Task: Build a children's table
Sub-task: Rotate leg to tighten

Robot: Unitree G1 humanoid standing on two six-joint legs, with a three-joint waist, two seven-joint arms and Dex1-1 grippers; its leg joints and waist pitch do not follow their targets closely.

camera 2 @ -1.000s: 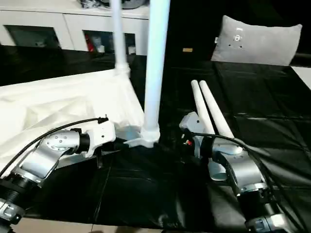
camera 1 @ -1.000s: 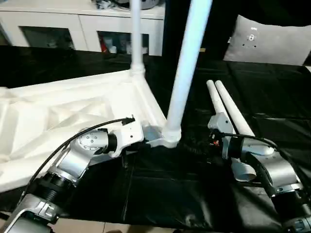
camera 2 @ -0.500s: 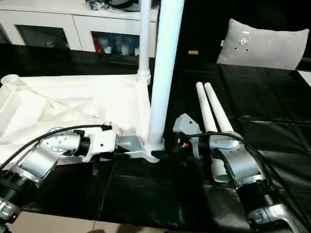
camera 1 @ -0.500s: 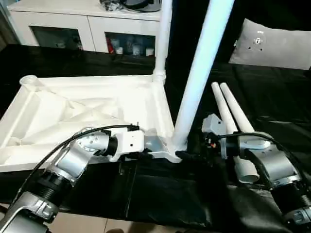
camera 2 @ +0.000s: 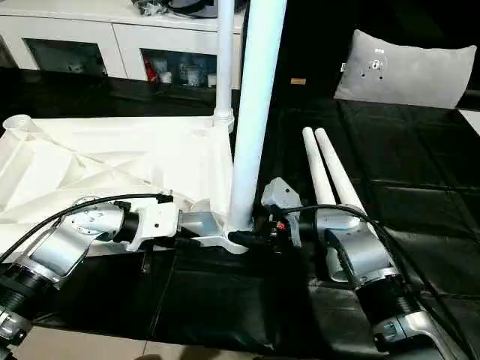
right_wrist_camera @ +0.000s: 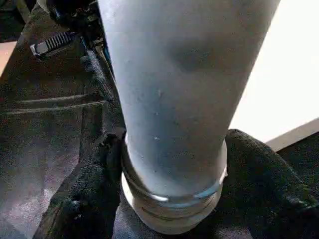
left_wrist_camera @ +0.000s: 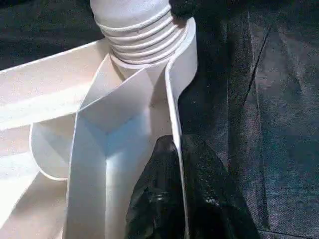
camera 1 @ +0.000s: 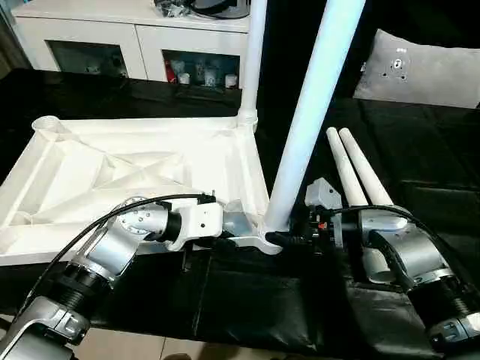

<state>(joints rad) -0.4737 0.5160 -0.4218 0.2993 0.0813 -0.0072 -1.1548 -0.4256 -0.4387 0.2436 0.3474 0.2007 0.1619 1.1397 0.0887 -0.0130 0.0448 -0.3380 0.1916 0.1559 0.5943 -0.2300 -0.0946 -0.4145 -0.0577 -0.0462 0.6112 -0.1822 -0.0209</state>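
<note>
Two legs stand in the upturned tabletop (camera 1: 135,161) at frame centre-left; two loose legs (camera 1: 352,169) lie at right. My left gripper (left_wrist_camera: 174,194) pinches the tabletop's rim. My right gripper (right_wrist_camera: 172,199) brackets the near leg (camera 1: 307,127) at its base, fingers either side.

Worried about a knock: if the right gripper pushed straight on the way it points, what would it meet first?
Most likely the base of the upright white tubular leg, which already stands between the right gripper's two black fingers.
</note>
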